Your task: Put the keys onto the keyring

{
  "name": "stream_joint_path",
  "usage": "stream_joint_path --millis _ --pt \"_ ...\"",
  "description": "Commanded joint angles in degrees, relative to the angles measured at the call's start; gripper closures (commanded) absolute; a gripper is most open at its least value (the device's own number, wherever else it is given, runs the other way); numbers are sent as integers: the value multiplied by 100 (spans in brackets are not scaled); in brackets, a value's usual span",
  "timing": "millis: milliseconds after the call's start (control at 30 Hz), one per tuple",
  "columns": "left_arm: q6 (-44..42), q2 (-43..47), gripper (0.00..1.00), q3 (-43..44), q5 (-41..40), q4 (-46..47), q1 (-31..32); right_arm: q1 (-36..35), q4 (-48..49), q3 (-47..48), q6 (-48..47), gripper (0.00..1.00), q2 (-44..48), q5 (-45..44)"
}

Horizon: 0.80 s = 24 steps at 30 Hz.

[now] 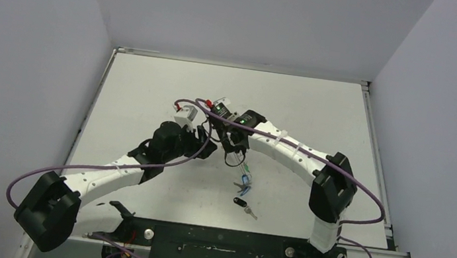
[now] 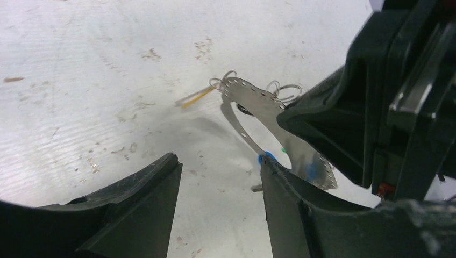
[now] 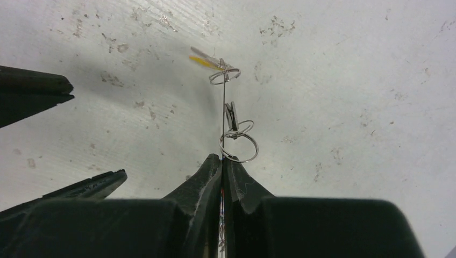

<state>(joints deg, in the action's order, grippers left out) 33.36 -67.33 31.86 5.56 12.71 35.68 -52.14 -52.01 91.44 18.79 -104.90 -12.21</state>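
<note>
Standing inside a plain enclosure, the white table [image 1: 151, 85] was bounded by pale grey-violet walls [image 1: 24, 42] at the left, back and right of the overhead frame. A metal rail [image 1: 371, 148] ran along its right edge, and a black base plate [image 1: 218, 241] lay along the bottom edge between the two arm mounts. In the wrist views the surface was matte, finely grooved, and marked with scuffs and small dark specks.

Both arms met near the centre of the table. The right gripper [image 3: 221, 161] was pressed together on the keyring [image 3: 223, 107], which appeared edge-on as a thin vertical line in the right wrist view. In the left wrist view the keyring was a flat silvery band pierced with small holes, raised off the surface and casting a shadow beneath it. Small split rings [image 3: 239, 148] hung from the band just above the closed fingertips. A yellow key [image 3: 204, 60] hung at its far end, toward the upper centre of that frame.

The left gripper [image 2: 219, 164] was spread wide and pinched nothing, with its right-hand finger just beside the lower arc of the band.

The blue and green keys [image 1: 245, 181] hung from the keyring below the grippers in the overhead frame. A black key [image 1: 241, 203] lay just beneath them.
</note>
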Motion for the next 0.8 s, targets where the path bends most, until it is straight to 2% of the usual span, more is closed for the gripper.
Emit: stream_joint_path --millis 0,33,100,133,200,267,367,467,600,767 --pt "406 359 46 -276 -791 144 -21 -319 -77 219 -124 92 -209 -767" --pt "482 467 46 -371 -915 123 -34 -369 -23 221 -133 85 -275 -580" --pt "595 665 46 -507 -1048 22 -75 -399 212 165 -102 56 -335 78" --pt "653 755 46 -578 -1089 -83 -119 -369 412 78 -25 47 -306 535" --pt "765 895 46 -646 -1094 -260 -177 -296 916 -193 109 33 -163 1235" --pt "827 993 45 -700 -1069 -461 -232 -187 1330 -436 241 24 44 1746" --pt "940 1073 45 -807 -954 -624 -293 214 2016 -1002 540 19 429 2509" --pt "1055 1029 45 -888 -721 -689 -350 750 2506 -1676 796 18 753 3061" --pt "1101 782 46 -927 -199 -657 -366 1260 2417 -2306 653 21 840 3244" --pt "1053 333 50 -901 349 -514 -356 1421 2398 -2901 435 28 834 3246"
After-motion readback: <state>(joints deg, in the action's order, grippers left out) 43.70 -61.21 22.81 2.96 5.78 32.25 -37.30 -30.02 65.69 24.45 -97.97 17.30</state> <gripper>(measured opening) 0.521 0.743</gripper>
